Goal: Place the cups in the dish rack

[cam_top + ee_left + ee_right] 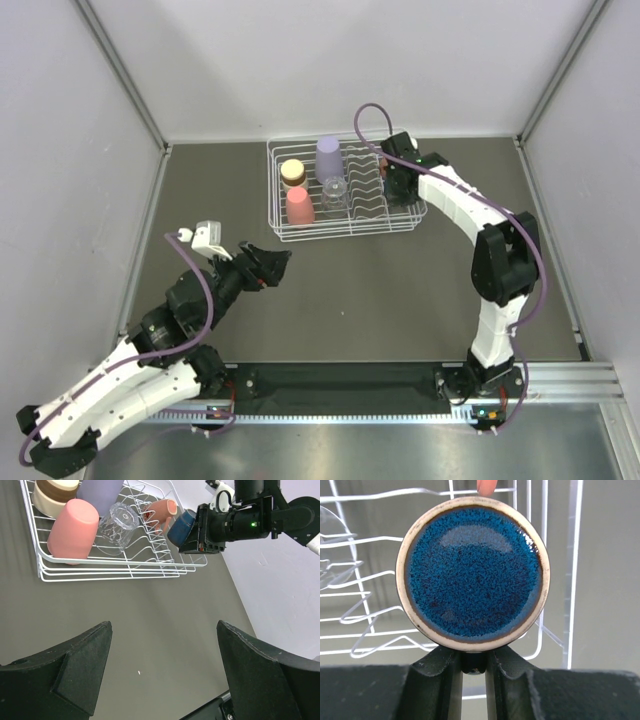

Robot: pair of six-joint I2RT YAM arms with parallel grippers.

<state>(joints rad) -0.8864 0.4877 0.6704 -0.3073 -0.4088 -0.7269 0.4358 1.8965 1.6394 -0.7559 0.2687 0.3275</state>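
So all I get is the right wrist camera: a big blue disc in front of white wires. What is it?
Observer: That's the base of the dark blue mug, held upside down by the right gripper at the dish rack's right end.
Operator: Is anything in the rack already?
Observer: Yes: a pink tumbler, a lavender tumbler, a shiny cup, a salmon mug and a beige cup.
Operator: And the other arm?
Observer: The left gripper hangs open over the table, short of the rack, holding nothing.
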